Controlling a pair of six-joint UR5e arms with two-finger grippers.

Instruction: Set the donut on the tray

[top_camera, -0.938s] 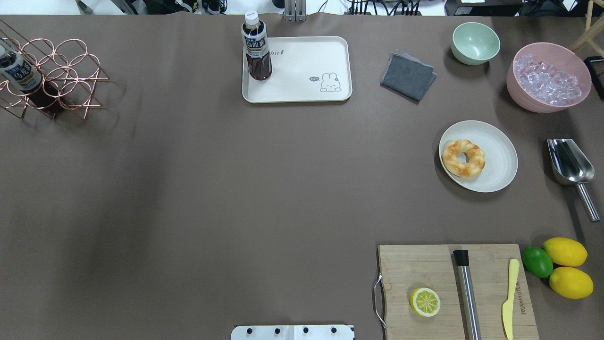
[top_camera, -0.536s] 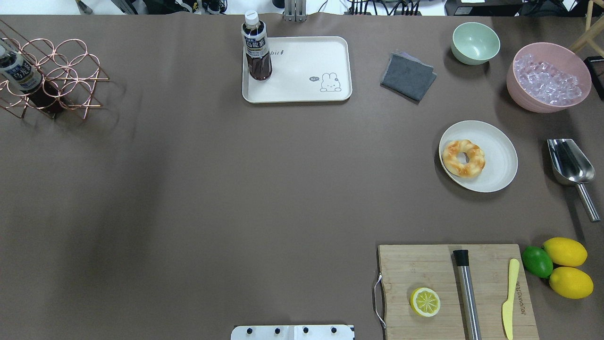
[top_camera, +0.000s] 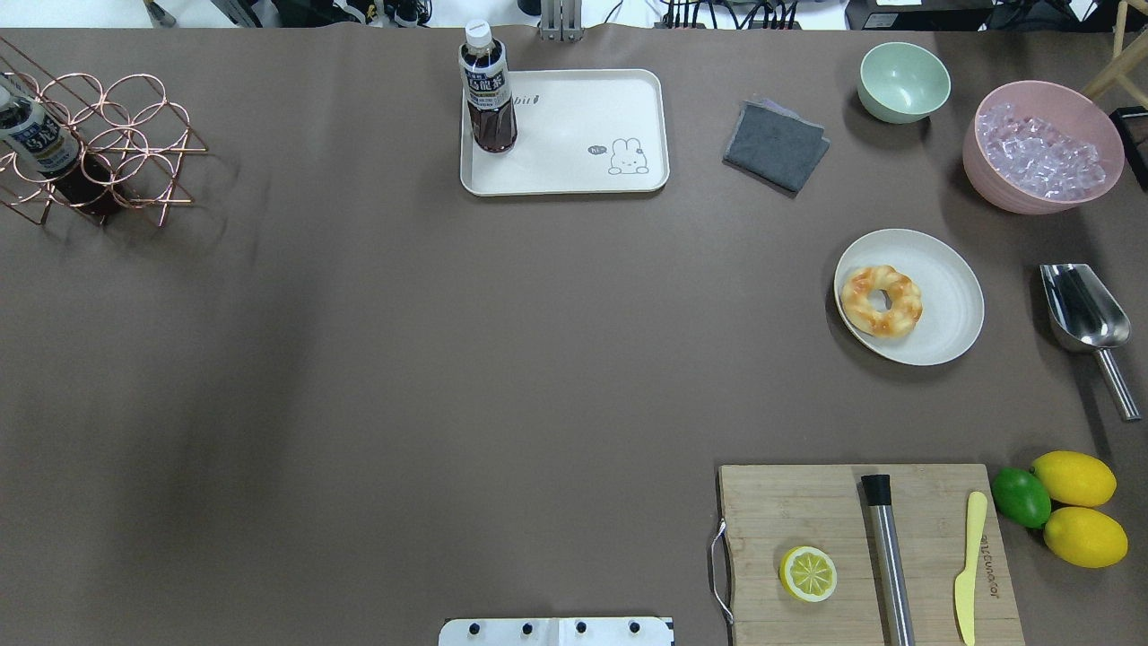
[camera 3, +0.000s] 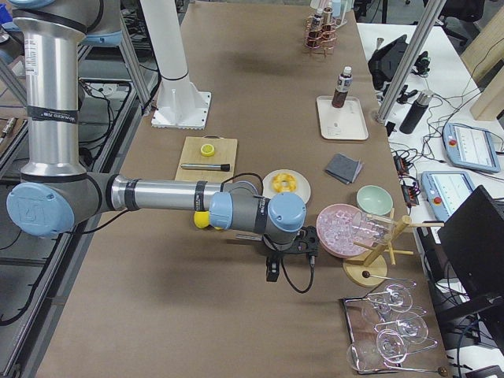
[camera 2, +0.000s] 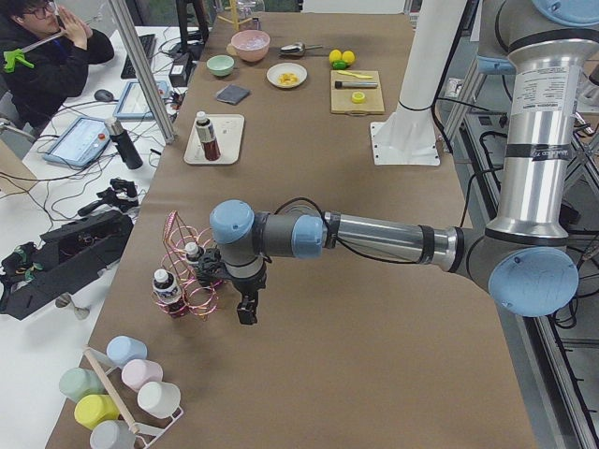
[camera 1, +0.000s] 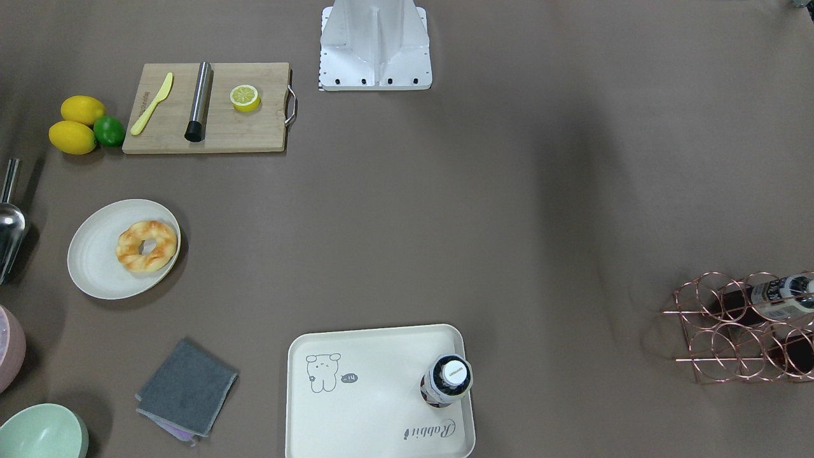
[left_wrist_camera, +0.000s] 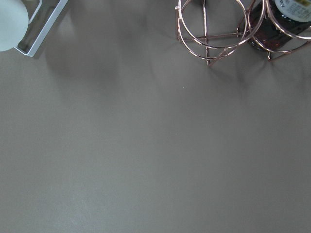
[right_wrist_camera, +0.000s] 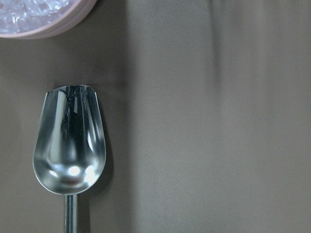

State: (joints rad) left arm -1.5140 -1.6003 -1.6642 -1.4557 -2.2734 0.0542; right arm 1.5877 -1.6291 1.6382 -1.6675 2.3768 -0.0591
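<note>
The donut [top_camera: 882, 301] lies on a round plate [top_camera: 951, 305] toward the desk's right side, well apart from the tray [top_camera: 574, 135], where a bottle [top_camera: 487, 90] stands in one corner. None of the task is done: pick-up, carry and set-down all remain. The right fingers [camera 3: 271, 272] hang over a scoop [right_wrist_camera: 68, 145], and the left fingers [camera 2: 245, 313] are beside a wire rack [camera 2: 192, 281]. Whether either pair is open or closed cannot be told.

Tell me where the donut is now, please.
In the overhead view the donut lies on the round plate at the right, between the grey cloth and the cutting board.
</note>
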